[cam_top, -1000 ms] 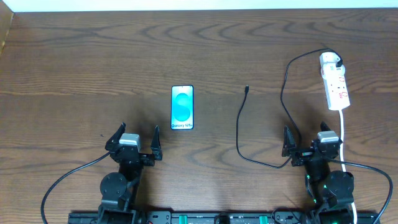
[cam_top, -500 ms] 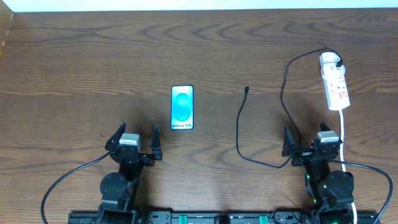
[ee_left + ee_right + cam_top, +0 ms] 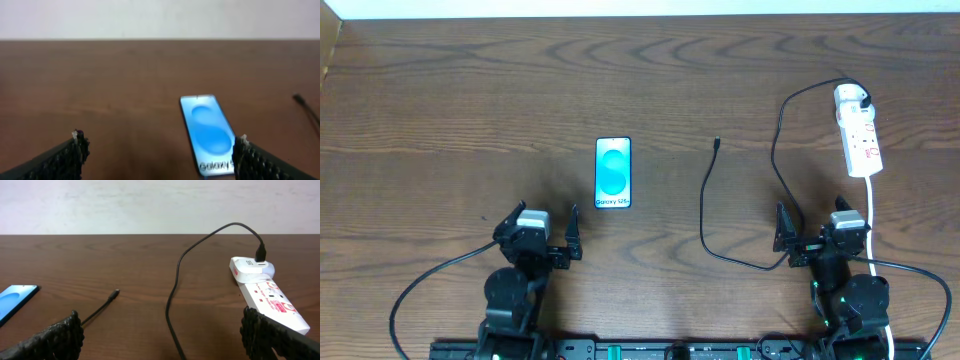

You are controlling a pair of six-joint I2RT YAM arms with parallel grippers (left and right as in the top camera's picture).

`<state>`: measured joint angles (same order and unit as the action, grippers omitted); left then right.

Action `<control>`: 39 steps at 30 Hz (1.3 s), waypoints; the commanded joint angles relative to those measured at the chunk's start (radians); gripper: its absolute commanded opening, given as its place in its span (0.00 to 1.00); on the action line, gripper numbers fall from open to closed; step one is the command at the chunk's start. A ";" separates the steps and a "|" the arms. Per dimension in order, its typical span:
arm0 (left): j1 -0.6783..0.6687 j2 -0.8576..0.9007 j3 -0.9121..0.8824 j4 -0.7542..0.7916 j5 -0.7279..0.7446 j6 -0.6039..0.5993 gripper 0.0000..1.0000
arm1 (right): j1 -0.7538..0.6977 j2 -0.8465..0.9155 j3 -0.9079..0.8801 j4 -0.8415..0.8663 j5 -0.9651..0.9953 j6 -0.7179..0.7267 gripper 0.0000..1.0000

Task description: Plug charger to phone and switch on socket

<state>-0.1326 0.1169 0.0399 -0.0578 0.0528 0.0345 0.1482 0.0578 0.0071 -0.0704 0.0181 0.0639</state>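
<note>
Approach stage: left claw (image 3: 160,144) and right claw (image 3: 161,317) both gape empty. I judge the left claw must first pinch the phone, the charger plug tip (image 3: 717,143) lying well apart at three o'clock of the phone (image 3: 613,173).

A dark brown, wood-grained table (image 3: 440,100) is shown. The phone (image 3: 613,173) is laid flat near its middle (screen up, lit blue). To the right, the charger (image 3: 702,210) is trailed in loose curves, well apart from the phone. The socket (image 3: 860,140) is laid at the far right, its white cord (image 3: 871,200) run toward the near edge.
</note>
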 commanded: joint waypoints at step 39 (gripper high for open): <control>0.005 1.171 0.986 -0.319 0.228 -0.009 0.94 | 0.008 0.002 -0.002 -0.003 -0.002 0.010 0.99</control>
<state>-0.1326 1.2358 0.9348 -0.3408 0.2474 0.0269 0.1482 0.0589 0.0071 -0.0700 0.0185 0.0643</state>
